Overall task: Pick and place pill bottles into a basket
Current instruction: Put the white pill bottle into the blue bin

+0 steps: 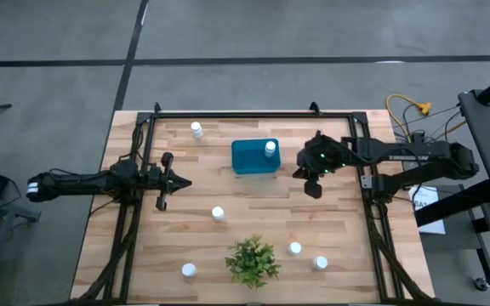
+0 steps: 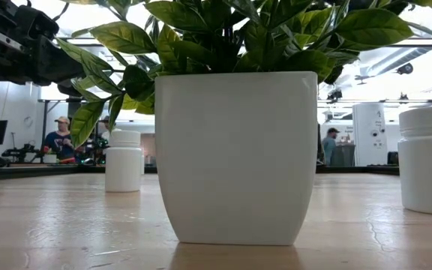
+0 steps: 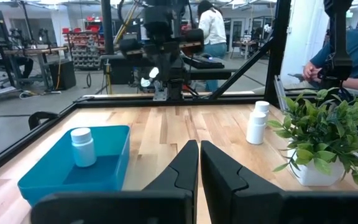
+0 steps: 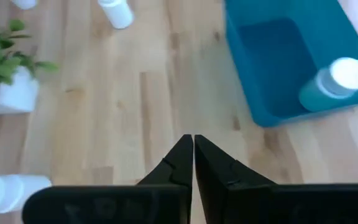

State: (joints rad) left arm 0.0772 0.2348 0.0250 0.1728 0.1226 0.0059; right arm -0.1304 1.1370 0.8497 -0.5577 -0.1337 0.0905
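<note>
The teal basket (image 1: 249, 161) stands at the middle of the table's far half. One white pill bottle (image 1: 270, 149) stands upright in its right end (image 4: 337, 84). Several more pill bottles stand on the wood: one far left (image 1: 196, 129), one mid-table (image 1: 218, 213), and three along the near edge (image 1: 189, 270) (image 1: 294, 248) (image 1: 320, 263). My right gripper (image 1: 303, 172) hangs shut just right of the basket, slanting down over bare wood (image 4: 192, 140). At the table's left side my left gripper (image 1: 181, 182) is shut and level, holding nothing (image 3: 199, 146).
A green plant in a white pot (image 1: 252, 259) stands at the near middle and fills most of the low view (image 2: 235, 157). A black frame (image 1: 253, 115) rims the table. People show in the room beyond. Bare wood lies between the basket and the plant.
</note>
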